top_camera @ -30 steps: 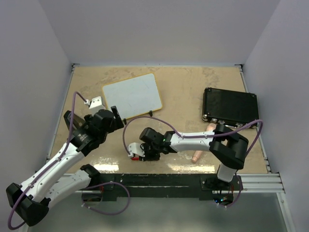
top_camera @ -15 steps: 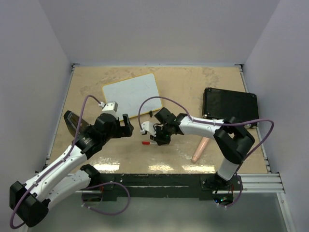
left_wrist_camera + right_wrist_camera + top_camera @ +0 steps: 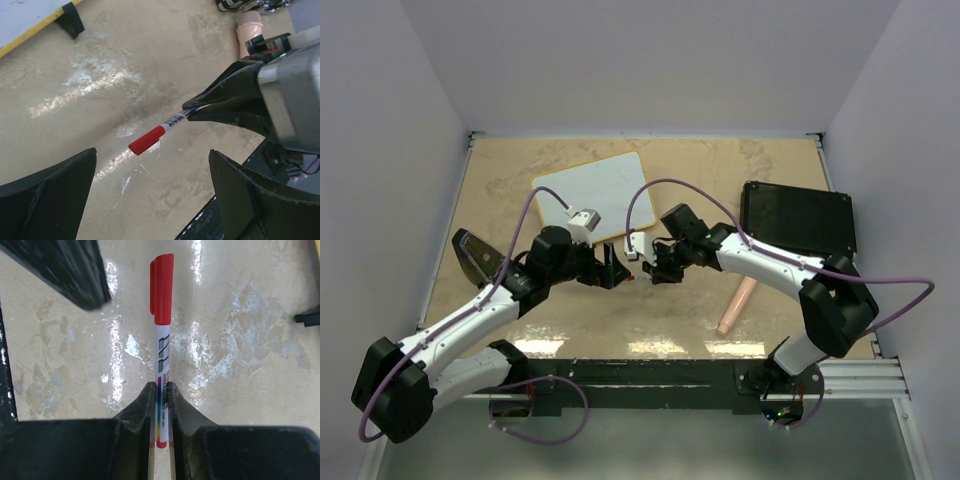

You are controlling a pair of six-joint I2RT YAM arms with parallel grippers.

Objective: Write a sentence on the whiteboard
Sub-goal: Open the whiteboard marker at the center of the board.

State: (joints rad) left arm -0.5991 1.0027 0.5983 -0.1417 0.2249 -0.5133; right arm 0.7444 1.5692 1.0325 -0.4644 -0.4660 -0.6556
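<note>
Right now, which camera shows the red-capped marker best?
The right wrist view: the marker runs nearly full length, cap on, clamped in the right gripper. The left wrist view shows it slanted and partly hidden; the top view shows barely a red speck.

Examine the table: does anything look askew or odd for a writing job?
The marker clamped in the right gripper has its red cap on, so it cannot write. The whiteboard lies skewed on the table, and its face looks blank.
</note>
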